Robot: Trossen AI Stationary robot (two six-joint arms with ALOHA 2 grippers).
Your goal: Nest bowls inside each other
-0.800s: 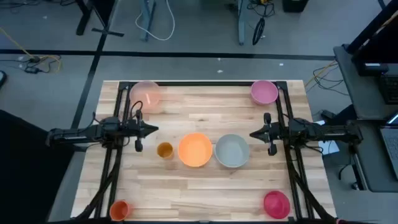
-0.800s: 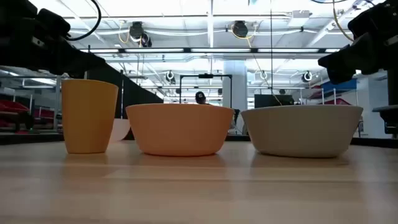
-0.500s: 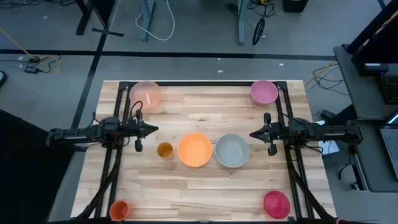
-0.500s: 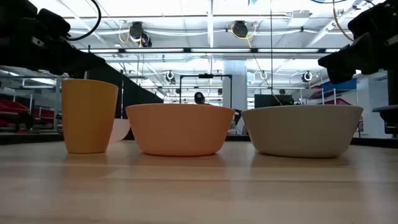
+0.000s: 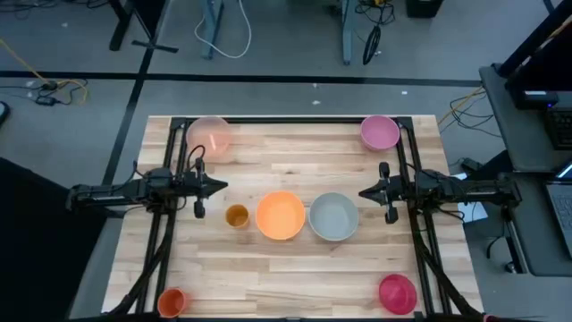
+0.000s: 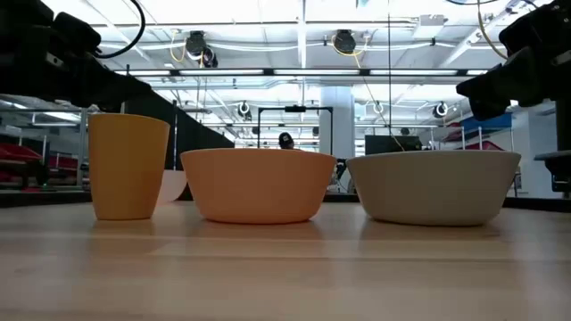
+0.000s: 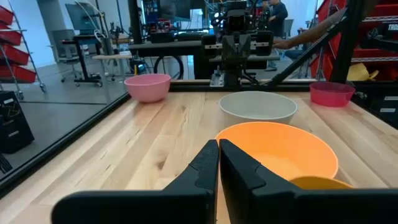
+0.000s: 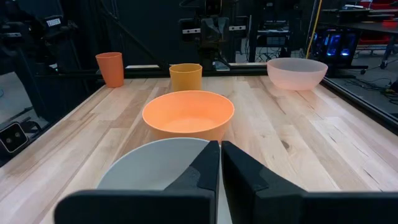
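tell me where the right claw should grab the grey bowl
Probably the rim of the grey bowl, on the side nearest the right claw, coming from above with one finger inside. It sits upright and open, and the orange bowl crowds its opposite side.

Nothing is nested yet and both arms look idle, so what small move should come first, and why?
Probably open the right gripper and lower it toward the grey bowl. Both it and the left gripper are shut and hold nothing. The grey bowl sits nearest the right gripper, right beside the orange bowl, so nesting it there would be a short carry.
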